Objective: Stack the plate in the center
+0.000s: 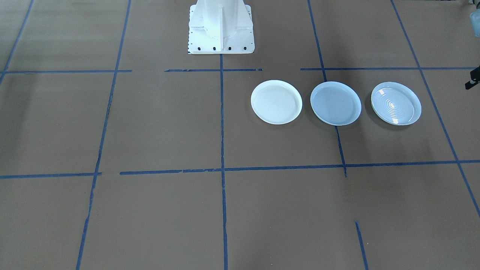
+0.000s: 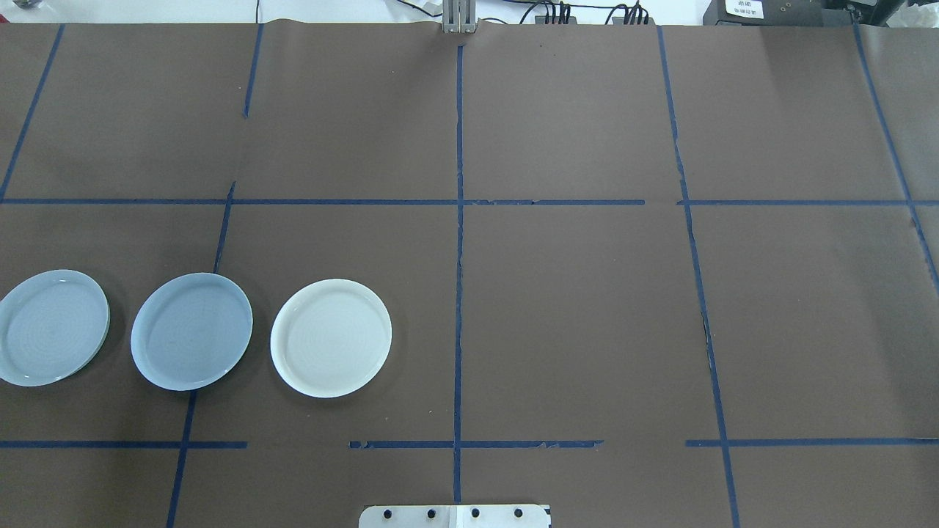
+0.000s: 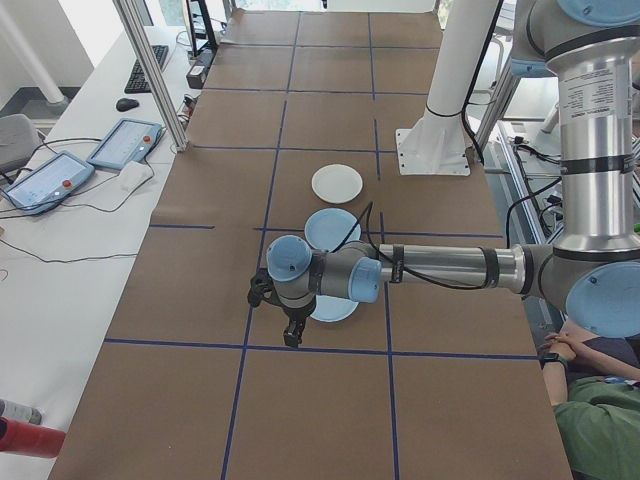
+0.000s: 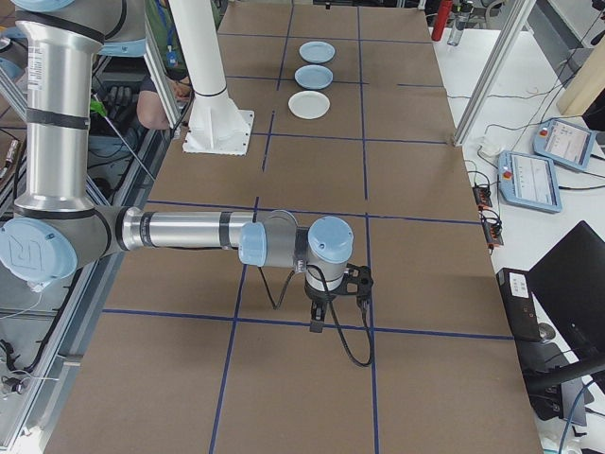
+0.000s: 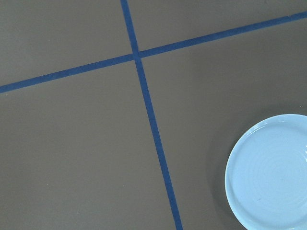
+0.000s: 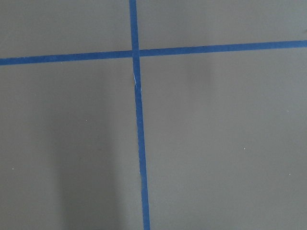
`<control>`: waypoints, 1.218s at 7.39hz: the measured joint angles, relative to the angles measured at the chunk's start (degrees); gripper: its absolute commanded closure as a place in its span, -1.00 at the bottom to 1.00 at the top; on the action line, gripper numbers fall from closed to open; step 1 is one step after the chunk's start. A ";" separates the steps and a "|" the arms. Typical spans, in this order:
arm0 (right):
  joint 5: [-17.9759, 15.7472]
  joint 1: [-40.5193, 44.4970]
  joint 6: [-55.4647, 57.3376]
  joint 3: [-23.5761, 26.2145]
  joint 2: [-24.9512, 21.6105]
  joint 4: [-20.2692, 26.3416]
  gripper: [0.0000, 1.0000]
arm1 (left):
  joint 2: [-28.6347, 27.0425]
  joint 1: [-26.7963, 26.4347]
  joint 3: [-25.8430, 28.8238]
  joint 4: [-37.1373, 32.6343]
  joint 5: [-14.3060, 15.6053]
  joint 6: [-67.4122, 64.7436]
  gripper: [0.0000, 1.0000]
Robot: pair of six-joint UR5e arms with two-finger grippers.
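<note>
Three same-size plates lie in a row on the brown table. The center, a plain pale-blue plate (image 2: pixel 191 331) (image 1: pixel 335 103), sits between a white plate (image 2: pixel 331 338) (image 1: pixel 276 101) and a glossy ringed plate (image 2: pixel 51 328) (image 1: pixel 396 103). The left wrist view catches the ringed plate (image 5: pixel 271 172) at its lower right. My left gripper (image 3: pixel 290 335) hangs above the table just beyond the ringed plate (image 3: pixel 335 310), and I cannot tell whether it is open or shut. My right gripper (image 4: pixel 317 322) hangs far from the plates at the table's other end, its state also unreadable.
Blue tape lines (image 2: pixel 459 242) divide the table into squares. The white robot pedestal (image 1: pixel 221 26) stands at the table's robot side. Teach pendants (image 3: pixel 125 143) lie on a side bench. A seated person (image 3: pixel 600 400) is beside the robot.
</note>
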 measured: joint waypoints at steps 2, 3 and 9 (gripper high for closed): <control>0.00 0.00 0.00 0.00 0.00 0.02 -1.00 | 0.28 4.79 5.28 -12.27 0.30 -9.47 -1.00; 0.00 0.00 0.00 0.00 0.00 0.02 -1.00 | 0.32 7.88 8.36 -18.79 0.37 -14.09 -1.00; 0.00 0.00 0.00 0.00 0.00 0.02 -1.00 | 0.36 17.63 14.46 -29.34 -0.01 -22.29 -0.77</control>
